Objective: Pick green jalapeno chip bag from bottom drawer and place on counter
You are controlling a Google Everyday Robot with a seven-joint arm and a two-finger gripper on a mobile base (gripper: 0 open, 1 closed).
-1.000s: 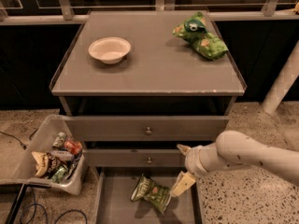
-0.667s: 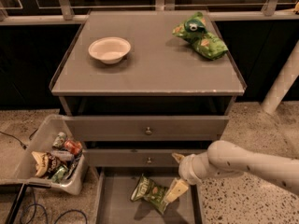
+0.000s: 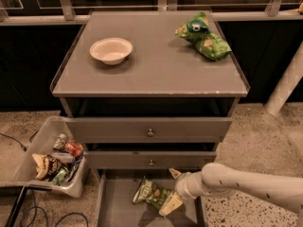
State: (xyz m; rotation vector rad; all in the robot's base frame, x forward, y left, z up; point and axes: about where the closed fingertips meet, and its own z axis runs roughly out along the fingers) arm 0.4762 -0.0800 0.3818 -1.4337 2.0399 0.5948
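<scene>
**Bag in the drawer, grasp not yet made**

The green jalapeno chip bag [image 3: 150, 193] lay flat on the floor of the bottom drawer [image 3: 118, 207], not lifted. Your claw [image 3: 173, 189] sat just at its right end, fingers spread, gripping nothing. The grasp, the lift and the placing on the counter [image 3: 151, 74] were all left to do. The lettering on the bag's cream patch could not be read.

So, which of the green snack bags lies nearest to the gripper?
The dull olive-green crinkled chip bag in the bottom drawer, beside the open gripper; the brighter green bag lies up on the grey counter.
</scene>
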